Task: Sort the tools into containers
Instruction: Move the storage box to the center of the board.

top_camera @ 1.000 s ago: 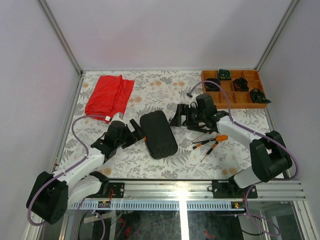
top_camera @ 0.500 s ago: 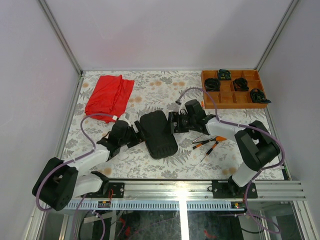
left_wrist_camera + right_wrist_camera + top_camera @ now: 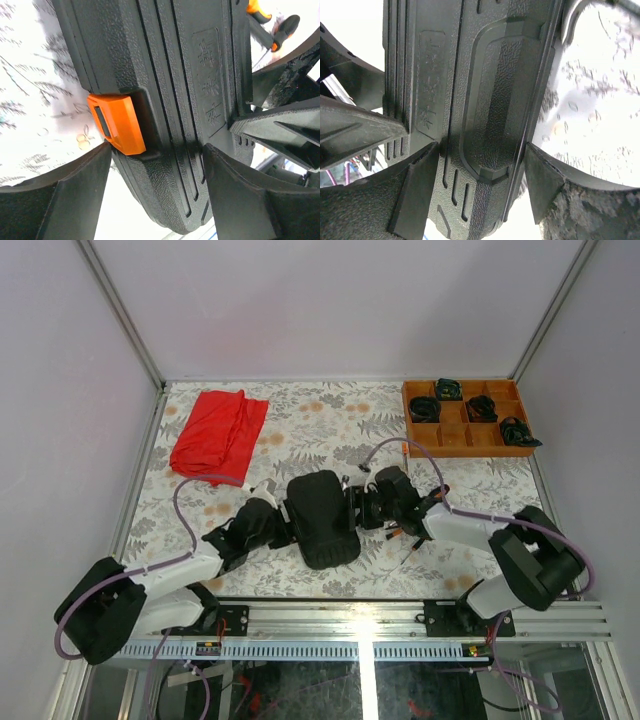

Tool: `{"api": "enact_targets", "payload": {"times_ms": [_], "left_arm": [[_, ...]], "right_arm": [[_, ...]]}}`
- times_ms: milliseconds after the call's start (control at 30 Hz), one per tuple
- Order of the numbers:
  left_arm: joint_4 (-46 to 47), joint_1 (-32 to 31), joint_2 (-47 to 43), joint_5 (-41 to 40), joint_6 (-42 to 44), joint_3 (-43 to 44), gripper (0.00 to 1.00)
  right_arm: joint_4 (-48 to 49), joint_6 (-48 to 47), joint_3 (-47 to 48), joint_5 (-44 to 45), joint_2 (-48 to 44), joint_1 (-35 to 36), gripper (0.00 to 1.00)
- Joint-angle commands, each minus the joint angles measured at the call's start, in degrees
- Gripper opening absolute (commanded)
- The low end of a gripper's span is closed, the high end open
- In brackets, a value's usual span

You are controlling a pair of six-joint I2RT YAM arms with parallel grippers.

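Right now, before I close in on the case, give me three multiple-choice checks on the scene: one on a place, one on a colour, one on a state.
1. Where is the red cloth? A) far left of the table B) in the wooden tray C) near right corner
2. What colour is the latch on the case? A) green B) orange C) white
3. How is the case? A) open flat B) lid off C) closed
Key: 1 A, top view shows it far left; 2 B, left wrist view shows orange; 3 C, its halves sit shut together.
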Motion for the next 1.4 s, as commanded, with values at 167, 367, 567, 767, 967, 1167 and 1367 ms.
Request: {"api": "enact_targets", "payload": {"times_ms": [167, 367, 567, 767, 967, 1167, 1367], "left_arm": [[0.4, -8.2, -5.2, -0.8, -4.1, -1.9, 0.68], [-11.0, -8.3, -9.7, -8.4, -3.0, 3.1, 0.80], [-22.1, -8.1, -16.8, -15.5, -1.7, 6.6, 0.91], [-26.1, -5.2, -23.4, -15.7, -1.0, 5.9, 0.90], [-20.0, -3.0, -23.4, -9.6, -1.8, 2.3, 0.80], [-12.1, -3.0, -18.5, -5.5, -4.0, 0.0, 0.72], [-5.1, -2.9, -12.2, -2.9, -6.1, -1.6, 0.68]], "right_arm": [[-10.9, -3.3, -8.6, 9.7, -15.4, 2.5, 0.72], [-14.6, -3.9, -8.9, 12.2, -20.8, 2.5, 0.79], [-17.3, -4.5, -6.4, 14.7, -25.7, 2.4, 0.90], [-16.3, -5.4, -4.7, 13.8, -25.9, 2.4, 0.91], [-13.0, -5.7, -3.1, 9.3, -21.6, 2.4, 0.87], [-12.6, -6.6, -1.0, 9.2, -17.3, 2.4, 0.83], [-12.8, -5.3, -0.8, 10.0, -14.4, 2.4, 0.77]]}}
